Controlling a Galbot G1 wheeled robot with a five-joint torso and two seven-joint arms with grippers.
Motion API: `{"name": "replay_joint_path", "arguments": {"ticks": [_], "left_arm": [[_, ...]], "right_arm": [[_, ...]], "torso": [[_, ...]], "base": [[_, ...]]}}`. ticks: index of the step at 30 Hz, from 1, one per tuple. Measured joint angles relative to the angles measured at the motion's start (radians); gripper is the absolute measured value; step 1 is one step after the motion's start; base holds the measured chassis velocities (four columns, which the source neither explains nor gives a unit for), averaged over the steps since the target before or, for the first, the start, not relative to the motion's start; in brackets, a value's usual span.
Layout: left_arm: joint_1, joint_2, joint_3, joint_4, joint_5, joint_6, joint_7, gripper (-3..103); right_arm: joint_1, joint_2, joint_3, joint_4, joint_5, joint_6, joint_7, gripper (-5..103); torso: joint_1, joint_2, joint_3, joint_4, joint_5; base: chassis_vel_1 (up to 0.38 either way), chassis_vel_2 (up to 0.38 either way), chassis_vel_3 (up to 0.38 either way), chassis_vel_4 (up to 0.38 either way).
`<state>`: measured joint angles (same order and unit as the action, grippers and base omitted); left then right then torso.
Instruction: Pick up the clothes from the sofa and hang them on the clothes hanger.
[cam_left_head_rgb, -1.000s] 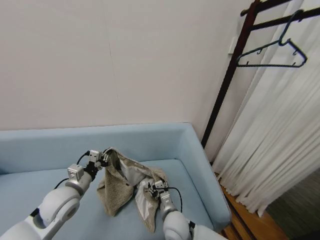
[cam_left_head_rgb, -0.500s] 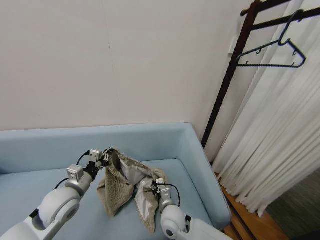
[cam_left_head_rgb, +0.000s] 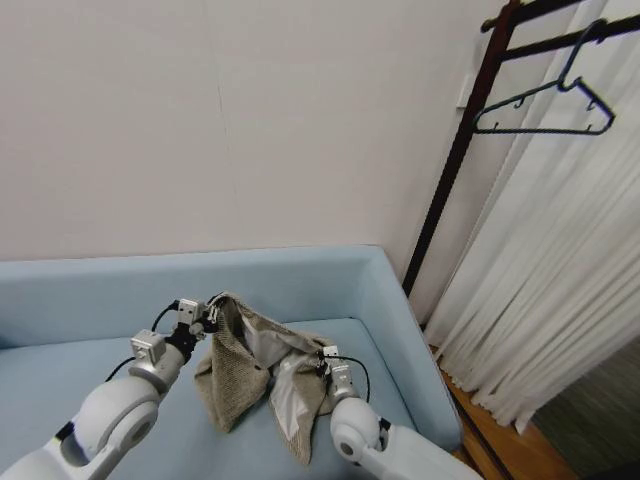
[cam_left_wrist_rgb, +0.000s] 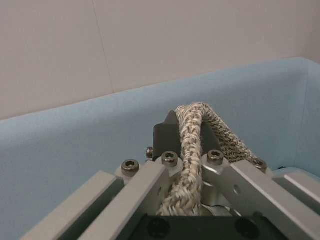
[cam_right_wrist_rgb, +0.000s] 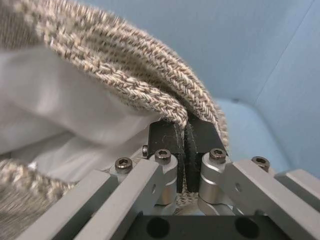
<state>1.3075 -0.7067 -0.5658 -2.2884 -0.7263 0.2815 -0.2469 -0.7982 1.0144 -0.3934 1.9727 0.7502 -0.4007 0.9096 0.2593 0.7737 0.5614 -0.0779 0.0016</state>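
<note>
I'm holding the beige knit sweater stretched between both hands, left gripper clamping one edge, right gripper pinching the other, sofa just below them. The black hanger is sitting high up, well beyond my right gripper, so that arm's nearer. Wrist views are showing knit between the pads.

head: above; faces sofa | wrists: close-up | shared: garment
</note>
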Motion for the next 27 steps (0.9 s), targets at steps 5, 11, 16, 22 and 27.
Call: {"name": "replay_joint_path", "arguments": {"ticks": [5,11,16,22,27], "left_arm": [[0.003,0.000,-0.010,-0.017,0.006,-0.025,-0.016,1],[0.005,0.015,-0.037,-0.053,0.008,-0.058,-0.027,1],[0.000,0.050,-0.088,-0.108,-0.031,-0.075,-0.031,1],[-0.001,0.083,-0.167,-0.161,-0.095,-0.073,-0.028,1],[0.009,0.103,-0.245,-0.188,-0.136,-0.067,-0.028,1]], "right_arm": [[0.006,-0.062,0.046,0.072,-0.014,0.001,-0.037,1],[0.015,-0.149,0.118,0.158,-0.012,0.013,-0.114,1],[0.055,-0.261,0.249,0.262,0.057,0.018,-0.241,1],[0.140,-0.355,0.399,0.371,0.239,-0.016,-0.317,1],[0.186,-0.396,0.456,0.401,0.305,-0.040,-0.359,1]], "torso": [[0.000,0.000,0.000,0.0000,0.0000],[0.000,0.000,0.000,-0.0001,0.0002],[0.000,0.000,0.000,0.0000,0.0000],[0.000,0.000,0.000,-0.0001,-0.0001],[0.000,0.000,0.000,-0.0002,0.0000]], "base": [[0.000,0.000,0.000,0.000],[0.000,0.000,0.000,0.000],[0.000,0.000,0.000,0.000],[0.000,0.000,0.000,0.000],[0.000,0.000,0.000,0.000]]}}
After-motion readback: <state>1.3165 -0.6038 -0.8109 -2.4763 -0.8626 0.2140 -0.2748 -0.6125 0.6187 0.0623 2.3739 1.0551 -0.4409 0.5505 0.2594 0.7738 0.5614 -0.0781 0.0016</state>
